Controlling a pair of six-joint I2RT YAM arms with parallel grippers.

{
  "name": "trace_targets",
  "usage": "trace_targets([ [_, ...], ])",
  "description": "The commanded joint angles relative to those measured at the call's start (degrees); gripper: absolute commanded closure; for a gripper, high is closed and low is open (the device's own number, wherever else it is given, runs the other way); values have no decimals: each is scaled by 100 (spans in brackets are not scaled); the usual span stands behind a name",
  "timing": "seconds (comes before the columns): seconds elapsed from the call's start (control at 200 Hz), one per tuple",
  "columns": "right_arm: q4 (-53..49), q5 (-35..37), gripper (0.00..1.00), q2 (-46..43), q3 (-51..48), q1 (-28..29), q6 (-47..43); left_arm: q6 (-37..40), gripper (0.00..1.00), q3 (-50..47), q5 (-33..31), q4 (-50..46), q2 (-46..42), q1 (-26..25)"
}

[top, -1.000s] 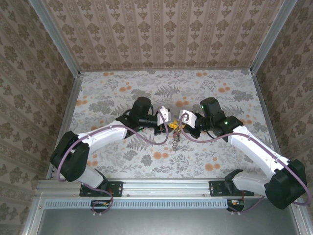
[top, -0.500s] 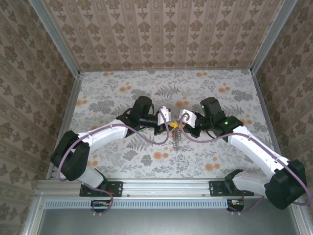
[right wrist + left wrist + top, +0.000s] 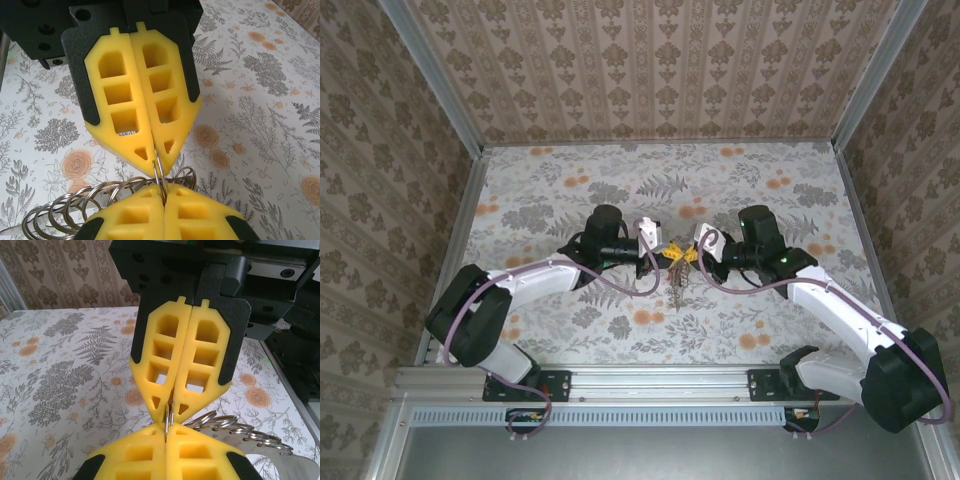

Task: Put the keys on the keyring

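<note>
— Listing nearest first: what lies at 6 o'clock of the tool tips?
— Item one: coil of metal rings (image 3: 678, 285), just beneath them; resting or hanging, cannot tell.
— And the tools?
— Item two: left tool (image 3: 660, 256), clenched on the keyring (image 3: 168, 421) from 9 o'clock. Item three: right tool (image 3: 692, 256), clenched on the same keyring from 3 o'clock, tips nearly touching.
— Beyond?
— Item four: floral table (image 3: 770, 190), toward 12 o'clock.

No legible text, label, brand, number or sign on any surface.
</note>
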Motion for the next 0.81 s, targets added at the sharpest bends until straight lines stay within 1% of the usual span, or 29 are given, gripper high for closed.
trace_targets([
  [0.0, 253, -149, 100, -19, -9, -33, 136, -221, 100, -59, 215, 763, -83, -11],
  [0.04, 151, -116, 100, -28, 49, -34, 99, -122, 100, -64, 71, 615, -119, -11],
  [0.075, 28, -60, 100, -28, 118, -32, 50, 41, 93, -26, -60, 352, -162, -15],
  [0.17, -465, 175, 100, -28, 381, 38, -126, 602, 80, 223, -309, -645, -236, -41],
  [0.275, -931, 530, 100, -28, 603, 152, -381, 1097, 75, 527, -475, -1520, -251, -93],
  [0.37, -1094, 608, 100, -53, 705, 191, -447, 1194, 72, 640, -559, -1678, -239, -140],
  [0.55, -1219, 720, 100, -81, 794, 287, -556, 1228, 71, 838, -608, -1752, -181, -214],
  [0.615, -1257, 757, 100, -77, 826, 312, -592, 1303, 72, 942, -610, -1881, -152, -267],
  [0.7, -1306, 800, 100, -64, 875, 336, -626, 1420, 76, 1042, -623, -2075, -124, -326],
  [0.8, -1354, 874, 100, -39, 904, 365, -658, 1415, 81, 1032, -615, -2043, -145, -358],
])
